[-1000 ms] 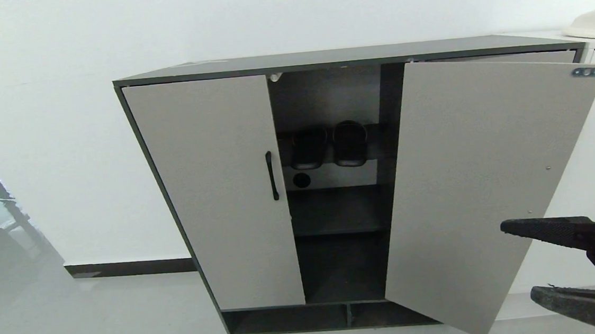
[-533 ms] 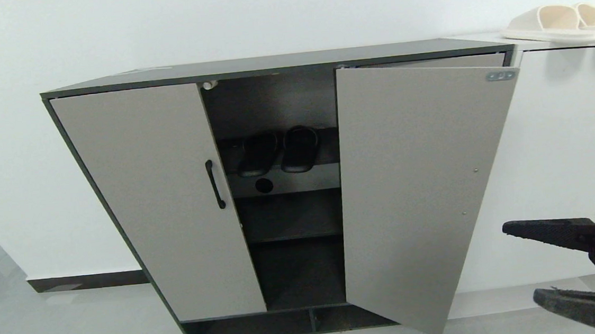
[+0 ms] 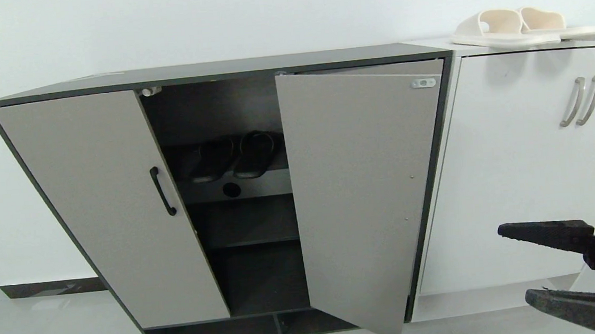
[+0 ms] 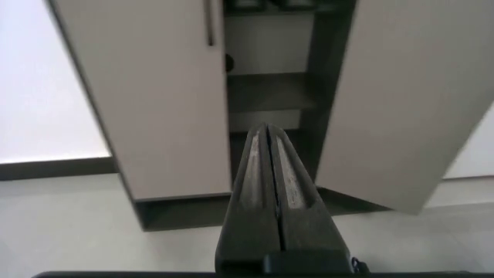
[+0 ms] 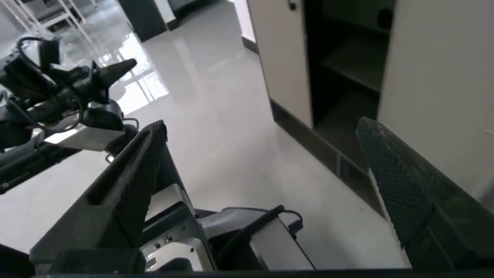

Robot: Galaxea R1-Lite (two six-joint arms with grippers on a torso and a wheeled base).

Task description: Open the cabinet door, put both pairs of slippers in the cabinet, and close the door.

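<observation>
Cream slippers [image 3: 525, 27] now sit whole at upper right because my head camera swung over; 1 black pair [image 3: 233, 156] lies shelved past the open cabinet door [image 3: 353, 194]. My right gripper [image 3: 515, 264] gapes empty, left gripper [image 4: 268, 139] pinched together, so fetching them comes next.

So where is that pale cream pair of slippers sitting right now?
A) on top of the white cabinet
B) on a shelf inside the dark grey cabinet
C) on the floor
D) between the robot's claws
A: the pale cream slippers lie on top of the white cabinet, beside the dark grey cabinet whose shelf holds black slippers.
</observation>
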